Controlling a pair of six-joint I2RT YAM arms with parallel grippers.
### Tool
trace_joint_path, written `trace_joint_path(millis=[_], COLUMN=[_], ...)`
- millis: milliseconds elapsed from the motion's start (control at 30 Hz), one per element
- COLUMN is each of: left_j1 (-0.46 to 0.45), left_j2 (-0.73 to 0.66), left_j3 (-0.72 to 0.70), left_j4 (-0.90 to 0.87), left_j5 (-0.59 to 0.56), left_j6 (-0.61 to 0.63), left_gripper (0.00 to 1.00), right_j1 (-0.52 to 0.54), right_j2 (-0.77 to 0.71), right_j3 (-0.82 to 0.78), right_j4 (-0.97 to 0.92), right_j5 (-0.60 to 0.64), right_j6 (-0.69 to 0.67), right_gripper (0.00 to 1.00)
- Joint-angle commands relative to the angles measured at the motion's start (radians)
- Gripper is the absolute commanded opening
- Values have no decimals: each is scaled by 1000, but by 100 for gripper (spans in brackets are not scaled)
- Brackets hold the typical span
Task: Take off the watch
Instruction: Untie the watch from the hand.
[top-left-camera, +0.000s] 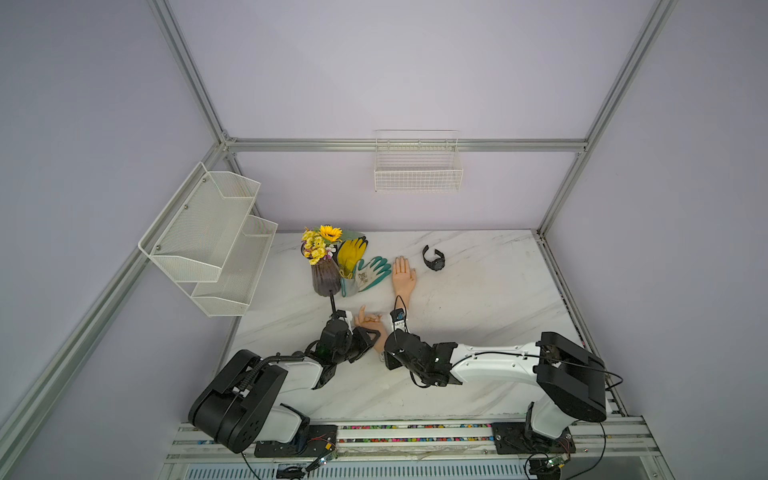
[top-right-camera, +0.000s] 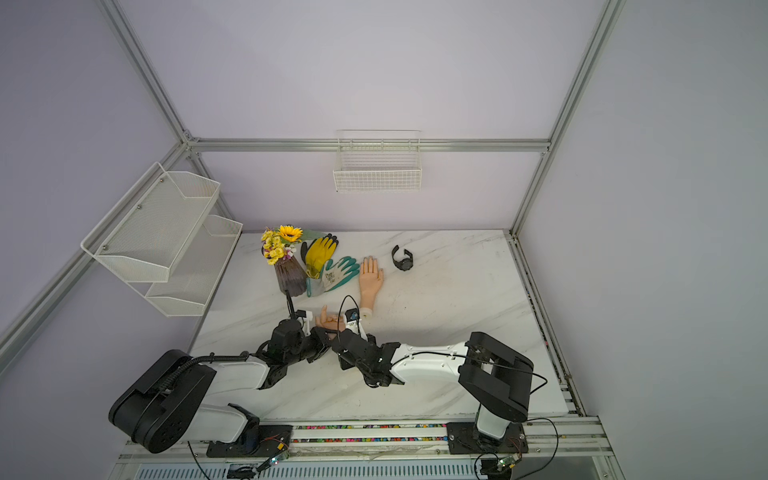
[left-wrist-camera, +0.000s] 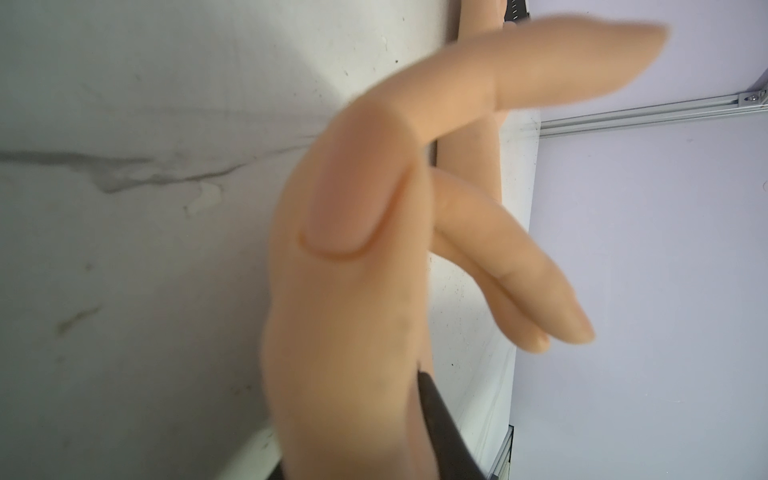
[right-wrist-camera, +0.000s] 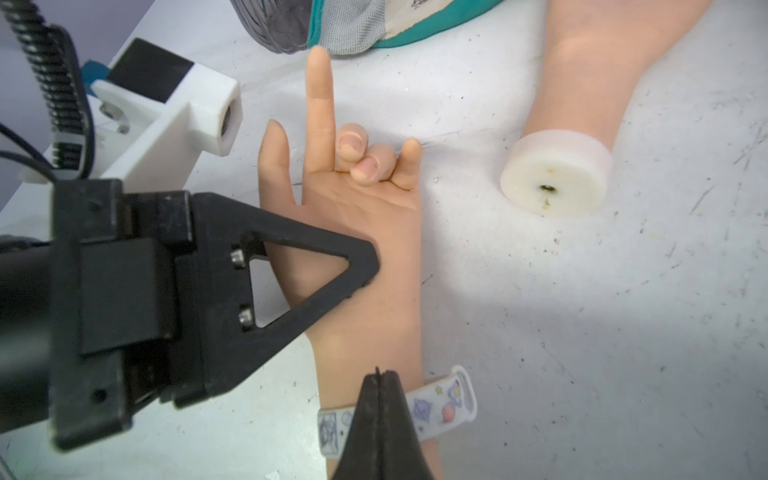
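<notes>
The black watch (top-left-camera: 433, 258) lies unworn on the marble table (top-left-camera: 498, 299), at 2 o'clock of the flat mannequin hand (top-left-camera: 404, 276) and near the far edge. Bare marble runs from it at 3 o'clock to the right edge. Toward 7 o'clock, the left gripper (right-wrist-camera: 368, 266) clamps the near mannequin hand (right-wrist-camera: 365, 208) at the palm. The right gripper (right-wrist-camera: 378, 374) has its jaws pressed together at that hand's patterned wristband (right-wrist-camera: 449, 399).

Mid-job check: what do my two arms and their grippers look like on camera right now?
Both arms have white link shells and bulky black joint housings: left arm, right arm. A coiled black cable runs along the left, a thin black cable along the right. The left gripper shows a black triangular cut-out; the right gripper tapers to black wedges.
</notes>
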Motion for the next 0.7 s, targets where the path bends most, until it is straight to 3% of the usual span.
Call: trace_joint_path(millis=[0,333,500,667], left_j1=[47,62,62,64], left_j2=[19,19,25,23], left_j3=[-58,-60,-59,-58], left_j4=[-219,-220,-206,-205], left_j5=[-124,-115,-107,-105], left_j6=[96,107,115,123], left_gripper=[0,0,0,0], right_j1=[-45,-56,-56,-73], right_j2=[-16,-20,-98,-110], right_j3=[-31,-17,-53,-74], right_j4=[-231,-281,-130,-63], right_j5=[228,264,132,68], right_j6=[56,104,12,29], right_gripper=[0,0,0,0])
